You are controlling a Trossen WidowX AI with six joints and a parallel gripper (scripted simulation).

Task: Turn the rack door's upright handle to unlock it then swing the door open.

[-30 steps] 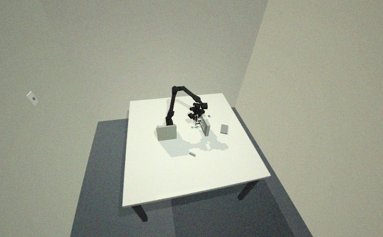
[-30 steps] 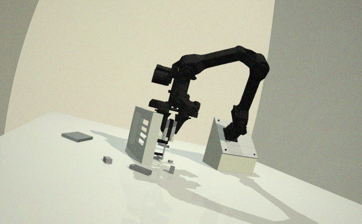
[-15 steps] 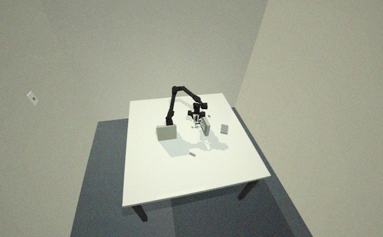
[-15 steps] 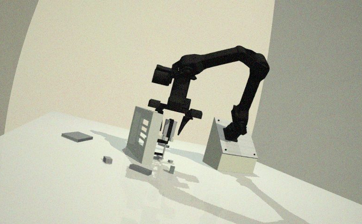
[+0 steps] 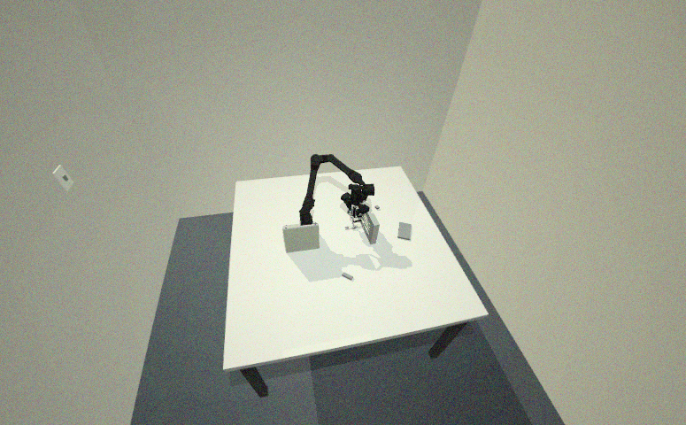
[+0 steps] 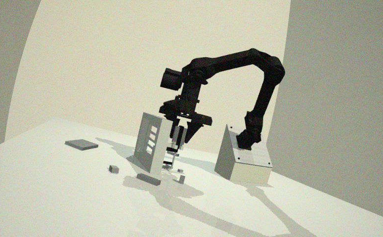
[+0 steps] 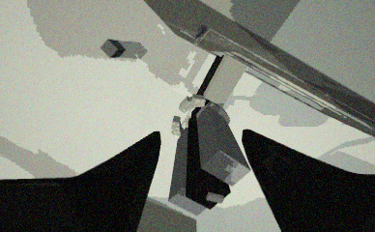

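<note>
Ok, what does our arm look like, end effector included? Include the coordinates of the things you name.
The arm [image 5: 312, 184] [image 6: 234, 61] is matte black, with chunky joints and slimmer links. Its end effector [image 6: 181, 138] [image 7: 200, 135] is black too, with two wedge-shaped fingers tapering to blunt, narrow tips. I can't make out any cables or markings.

No readable text, labels, brands, numbers or signs in top, exterior or wrist view. Nothing legible from the near edge of the desk [image 5: 283, 326] [image 6: 55, 187] [image 7: 79, 111] to its far corners.

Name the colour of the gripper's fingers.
The gripper's fingers are plain black, showing best in the wrist view.
</note>
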